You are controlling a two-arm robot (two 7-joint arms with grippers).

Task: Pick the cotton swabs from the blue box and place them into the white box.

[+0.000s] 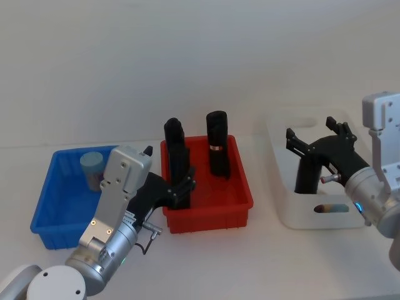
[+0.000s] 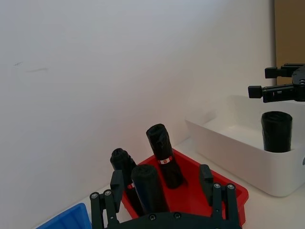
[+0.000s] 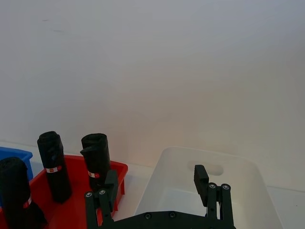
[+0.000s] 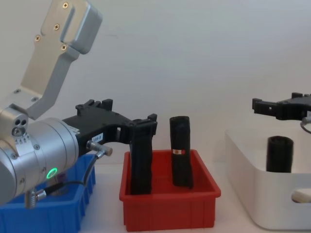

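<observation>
left gripper (image 1: 181,187) fingers spread around a black roll (image 1: 177,164) in the red bin (image 1: 240,203). right gripper (image 4: 265,108) hangs released over the white box (image 1: 289,215). cotton swabs (image 1: 92,169) sit in the blue box (image 1: 47,200)

No legible text anywhere. Closest candidates: small white-and-red label bands on the tall black cylindrical rolls (image 2: 163,153) standing in the red rectangular plastic bin (image 2: 228,192), print too small to read. Same bands on the rolls in the right wrist and chest views, unreadable there too.

The white table (image 1: 206,262) carries the blue box (image 1: 47,209), red bin (image 1: 209,212) and white box (image 1: 294,215).
</observation>
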